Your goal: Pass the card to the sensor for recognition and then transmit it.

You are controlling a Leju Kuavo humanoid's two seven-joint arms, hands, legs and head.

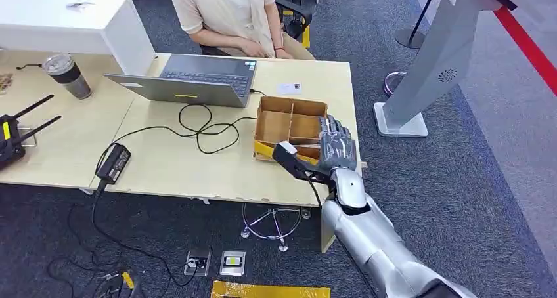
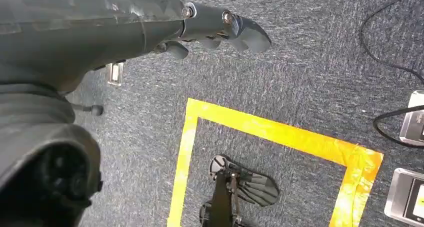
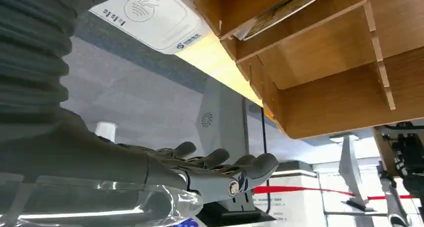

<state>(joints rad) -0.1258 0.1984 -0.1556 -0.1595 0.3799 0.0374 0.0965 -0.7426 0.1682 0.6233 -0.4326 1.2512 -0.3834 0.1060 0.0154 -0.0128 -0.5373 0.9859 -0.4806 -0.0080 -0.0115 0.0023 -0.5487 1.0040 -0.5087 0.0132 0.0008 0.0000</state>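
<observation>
A compartmented cardboard box (image 1: 291, 124) stands at the table's near right corner. A white sensor (image 1: 287, 147) with a contactless mark (image 3: 150, 17) lies at the box's right edge. My right hand (image 1: 338, 147) hovers flat over the box's right side, fingers (image 3: 220, 169) stretched out and apart, holding nothing. A thin flat card-like sheet (image 3: 280, 17) leans in one compartment. A small white card (image 1: 289, 87) lies on the table beyond the box. My left hand (image 2: 220, 29) hangs over the carpet with nothing in it.
A person (image 1: 230, 16) sits behind the table at a grey laptop (image 1: 197, 78). A black cable and power brick (image 1: 113, 163) cross the table (image 1: 171, 167). A grey kiosk stand (image 1: 433, 68) rises right of the table. Yellow tape (image 2: 280, 132) marks the floor.
</observation>
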